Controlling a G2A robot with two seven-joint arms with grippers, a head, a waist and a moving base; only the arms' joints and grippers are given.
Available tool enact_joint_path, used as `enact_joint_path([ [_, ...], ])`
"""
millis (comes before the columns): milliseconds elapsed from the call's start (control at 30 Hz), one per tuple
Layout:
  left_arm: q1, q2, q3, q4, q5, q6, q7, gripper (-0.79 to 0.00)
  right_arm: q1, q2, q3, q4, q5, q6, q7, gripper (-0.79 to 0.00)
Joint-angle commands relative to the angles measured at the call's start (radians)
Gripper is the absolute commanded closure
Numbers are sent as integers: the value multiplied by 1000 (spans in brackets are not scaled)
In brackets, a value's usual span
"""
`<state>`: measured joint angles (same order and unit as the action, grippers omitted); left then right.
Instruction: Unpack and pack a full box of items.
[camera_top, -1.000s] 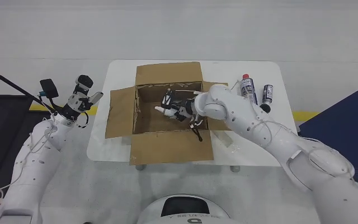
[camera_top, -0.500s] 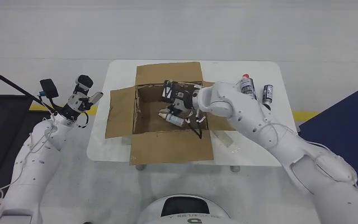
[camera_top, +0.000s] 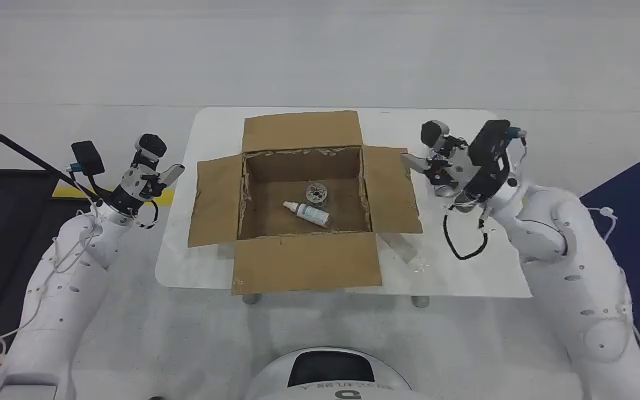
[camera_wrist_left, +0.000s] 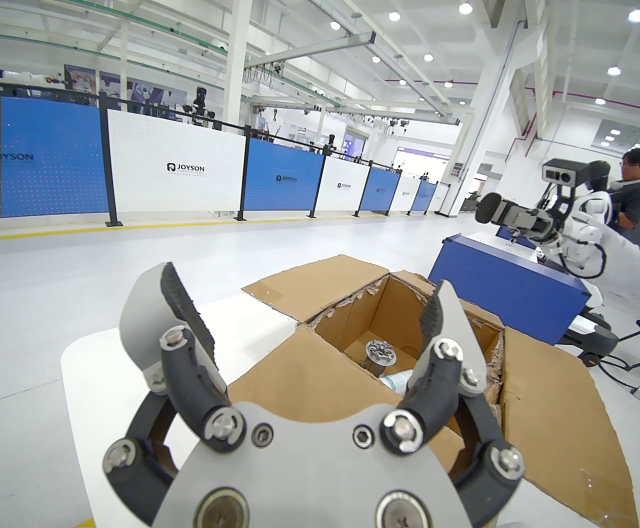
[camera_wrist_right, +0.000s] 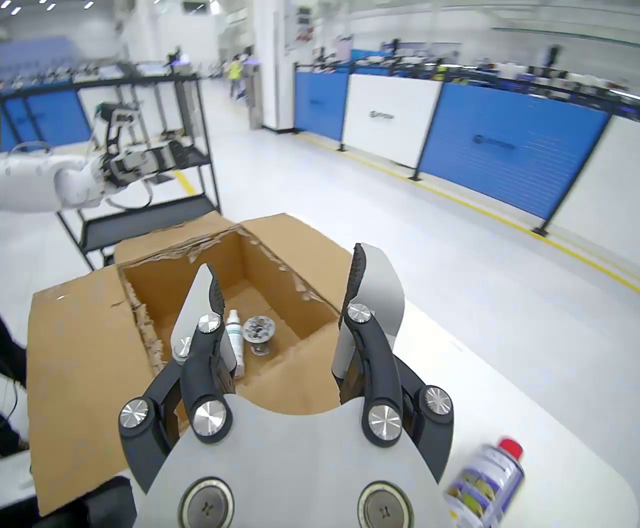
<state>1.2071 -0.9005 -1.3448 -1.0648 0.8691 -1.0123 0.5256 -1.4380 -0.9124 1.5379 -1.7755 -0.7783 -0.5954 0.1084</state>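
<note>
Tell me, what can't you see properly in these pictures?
White bottle: left wrist view, mostly behind the left gripper and box wall.
Spray can: right wrist view, lower end cut off by the picture's edge.
Round metal part: top view, too small to identify.

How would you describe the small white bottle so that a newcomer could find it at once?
On the white table stands an open cardboard box. The bottle lies on its side on the box floor, beside a round metal part; it alone is white.
</note>
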Motion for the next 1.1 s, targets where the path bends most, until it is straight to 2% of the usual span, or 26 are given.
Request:
enact_joint_path([
  [0,0,0,0,0,0,0,0,-785,-90,2,123,35,30,85,-31,-406],
  [67,0,0,0,0,0,0,0,-785,-136,1,181,70,58,203,-13,-416],
  [133,0,0,0,0,0,0,0,-785,-148,-2,202,97,77,312,35,-468],
  [200,0,0,0,0,0,0,0,-785,-135,-5,200,131,107,359,80,-542],
  [233,0,0,0,0,0,0,0,-785,-120,-6,194,163,116,383,106,-539],
  [267,0,0,0,0,0,0,0,-785,-99,-7,183,196,105,425,145,-579],
  [300,0,0,0,0,0,0,0,-785,-71,-8,161,216,96,455,185,-659],
  [333,0,0,0,0,0,0,0,-785,-42,-10,137,237,102,449,212,-717],
  [400,0,0,0,0,0,0,0,-785,19,-12,97,311,74,473,271,-785],
  [467,0,0,0,0,0,0,0,-785,61,-17,68,337,57,509,282,-785],
  [800,0,0,0,0,0,0,0,-785,61,-17,68,337,57,509,282,-785],
  [833,0,0,0,0,0,0,0,-785,63,-18,64,333,32,549,271,-785],
  [867,0,0,0,0,0,0,0,-785,72,-23,32,316,-24,636,264,-785],
  [933,0,0,0,0,0,0,0,-785,124,-33,-46,313,-59,682,348,-785],
  [1067,0,0,0,0,0,0,0,-785,328,-58,-188,476,-149,784,522,-785],
])
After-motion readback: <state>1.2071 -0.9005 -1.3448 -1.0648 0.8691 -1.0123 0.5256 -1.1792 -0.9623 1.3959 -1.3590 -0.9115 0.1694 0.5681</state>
